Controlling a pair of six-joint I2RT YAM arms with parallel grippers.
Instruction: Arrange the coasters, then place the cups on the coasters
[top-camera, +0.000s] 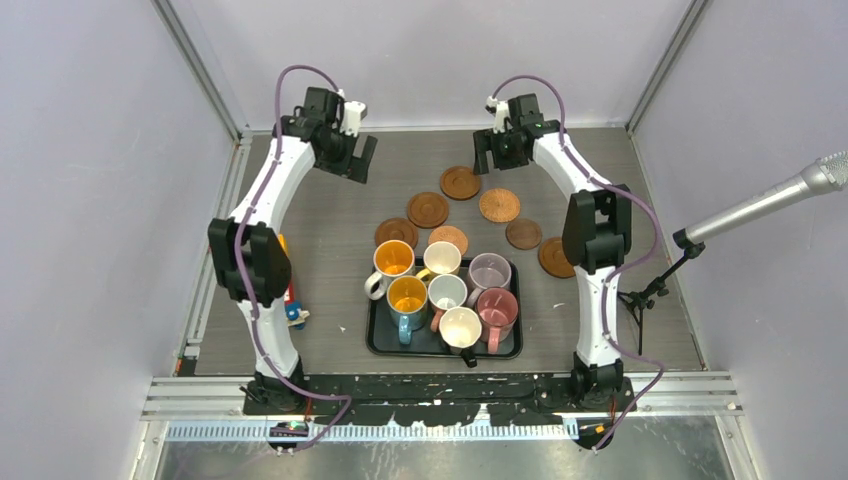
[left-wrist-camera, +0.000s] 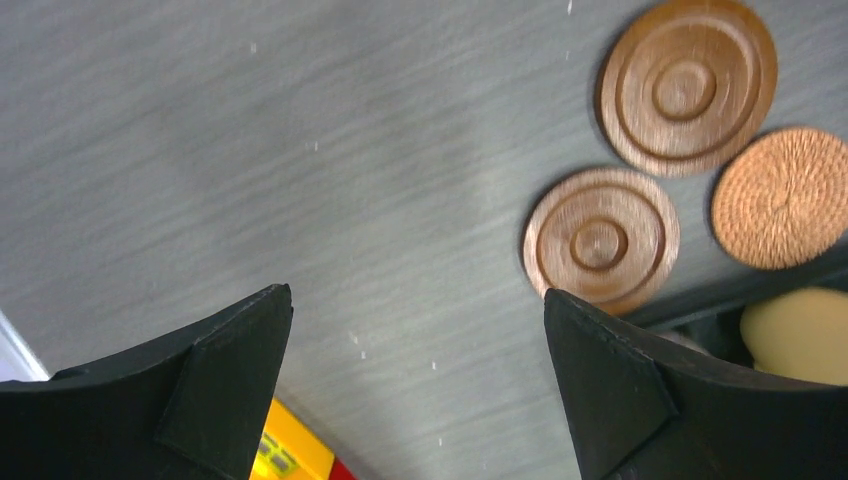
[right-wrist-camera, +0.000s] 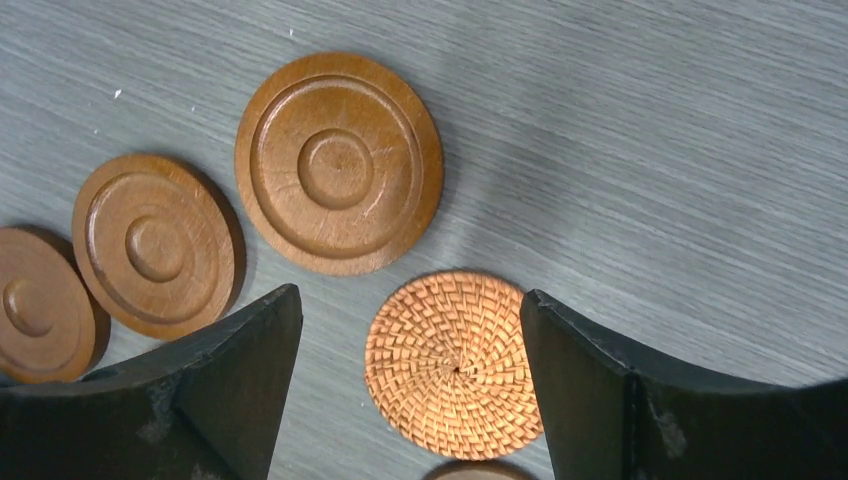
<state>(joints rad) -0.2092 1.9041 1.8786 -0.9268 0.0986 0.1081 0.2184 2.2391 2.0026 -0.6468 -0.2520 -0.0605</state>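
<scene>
Step in hand, by my reading: arranging coasters (top-camera: 460, 182), several already spaced out.
Right gripper (right-wrist-camera: 410, 292) wide open, empty; woven coaster (right-wrist-camera: 455, 350) below, between jaws; ringed coaster (right-wrist-camera: 338, 163) just ahead.
Left gripper (left-wrist-camera: 415, 310) wide open, empty; bare table (left-wrist-camera: 300, 150) between jaws.
Next move: lower right jaws, pinch thin rim.
Black tray (top-camera: 385, 340) holds all seven cups (top-camera: 447, 292), upright, crowded; one coaster seemingly against its far edge.
</scene>
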